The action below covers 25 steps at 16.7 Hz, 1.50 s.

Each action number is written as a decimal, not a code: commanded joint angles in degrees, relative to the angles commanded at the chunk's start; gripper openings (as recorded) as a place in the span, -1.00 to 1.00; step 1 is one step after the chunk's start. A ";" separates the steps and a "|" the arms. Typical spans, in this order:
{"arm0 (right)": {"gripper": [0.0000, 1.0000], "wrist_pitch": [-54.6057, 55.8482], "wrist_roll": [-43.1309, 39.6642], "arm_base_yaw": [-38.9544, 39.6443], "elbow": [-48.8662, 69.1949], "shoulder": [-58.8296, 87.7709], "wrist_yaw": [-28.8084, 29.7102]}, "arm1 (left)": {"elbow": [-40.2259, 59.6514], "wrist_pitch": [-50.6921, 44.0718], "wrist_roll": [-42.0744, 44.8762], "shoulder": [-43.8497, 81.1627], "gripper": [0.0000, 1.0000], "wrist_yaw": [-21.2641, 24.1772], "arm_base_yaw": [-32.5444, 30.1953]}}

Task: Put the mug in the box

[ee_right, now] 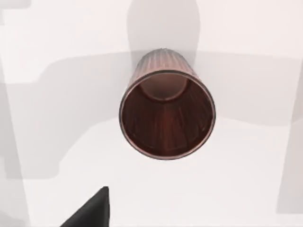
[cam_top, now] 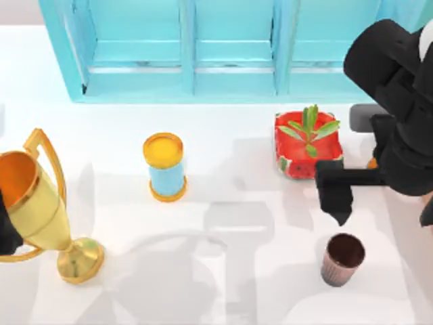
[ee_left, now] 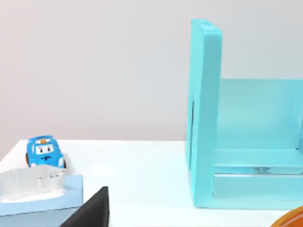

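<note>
The mug [cam_top: 342, 258] is a small ribbed copper-brown cup standing upright on the white table near the front right. From the right wrist view I look down into the mug [ee_right: 166, 113] and its dark inside. My right gripper [cam_top: 335, 195] hangs open just behind the mug and above it, touching nothing. One dark fingertip [ee_right: 92, 210] shows at that view's edge. My left arm [cam_top: 5, 237] is parked at the table's left edge beside the trophy, its gripper open, with one fingertip [ee_left: 92, 210] in the left wrist view. The box is at the back.
The turquoise box [cam_top: 189, 47] spans the back. A red watermelon-patterned planter [cam_top: 308, 145] sits just behind my right gripper. A blue cylinder with yellow ends [cam_top: 164, 167] stands mid-table, a gold trophy [cam_top: 40, 210] at the left. A toy car [ee_left: 45, 151] and tissue box [ee_left: 38, 196] lie farther left.
</note>
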 joint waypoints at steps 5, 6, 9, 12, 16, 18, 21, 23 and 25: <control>1.00 4.28 -0.12 -0.12 -3.81 0.94 0.00 | 0.00 0.00 0.00 0.00 1.00 0.00 0.00; 1.00 6.79 -0.07 -0.08 -5.60 1.54 0.00 | 0.00 0.00 0.00 0.00 1.00 0.00 0.00; 1.00 16.31 0.12 0.06 -11.72 3.70 0.00 | 0.00 0.00 0.00 0.00 1.00 0.00 0.00; 1.00 22.18 0.29 0.21 -16.52 5.41 0.01 | 0.00 0.00 0.00 0.00 1.00 0.00 0.00; 1.00 23.09 0.34 0.25 -17.33 5.76 0.01 | 0.00 0.00 0.00 0.00 1.00 0.00 0.00; 0.85 23.09 0.34 0.25 -17.33 5.76 0.01 | 0.00 0.00 0.00 0.00 1.00 0.00 0.00; 0.40 23.09 0.34 0.25 -17.33 5.76 0.01 | 0.00 0.00 0.00 0.00 1.00 0.00 0.00; 0.10 23.09 0.34 0.25 -17.33 5.76 0.01 | 0.00 0.00 0.00 0.00 1.00 0.00 0.00; -0.21 23.09 0.34 0.25 -17.33 5.76 0.01 | 0.00 0.00 0.00 0.00 1.00 0.00 0.00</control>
